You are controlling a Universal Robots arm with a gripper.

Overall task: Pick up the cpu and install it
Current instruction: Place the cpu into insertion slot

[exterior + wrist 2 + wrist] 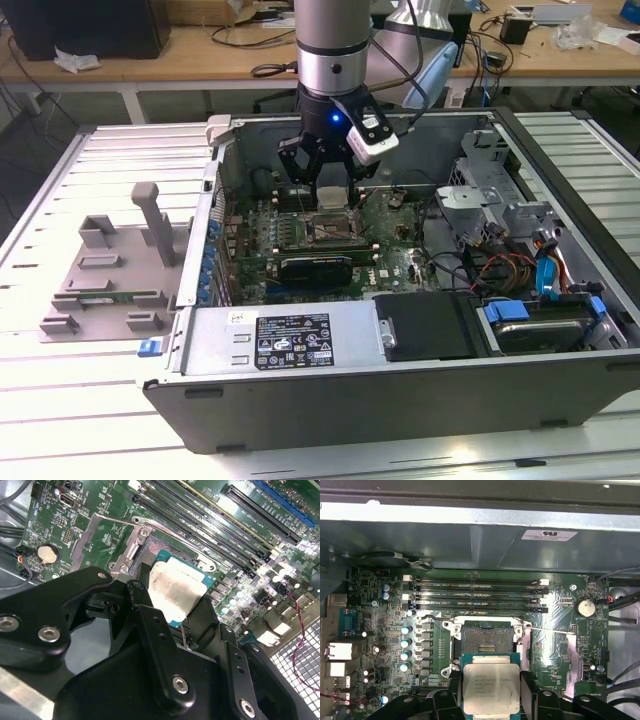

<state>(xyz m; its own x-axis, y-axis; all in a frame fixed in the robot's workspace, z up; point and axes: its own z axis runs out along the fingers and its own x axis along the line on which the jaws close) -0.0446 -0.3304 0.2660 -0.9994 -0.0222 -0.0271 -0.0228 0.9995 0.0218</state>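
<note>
The cpu (491, 687), a flat square chip with a pale silvery top, sits between my black fingers (454, 692) in both wrist views. My gripper (491, 692) is shut on its two opposite edges. The chip (175, 592) hangs a little above the green motherboard (380, 620), beside the open socket (486, 639), whose metal frame is raised and whose bed is bare. In the exterior view my gripper (328, 188) reaches down into the open computer case (400, 400), over the middle of the board.
Long memory slots (477, 595) run just past the socket. A long black card (315, 266) lies on the board on the near side of it. A grey plastic tray with upright posts (110, 270) stands outside the case at the exterior view's left. Drive bays and cables (520, 270) fill the right.
</note>
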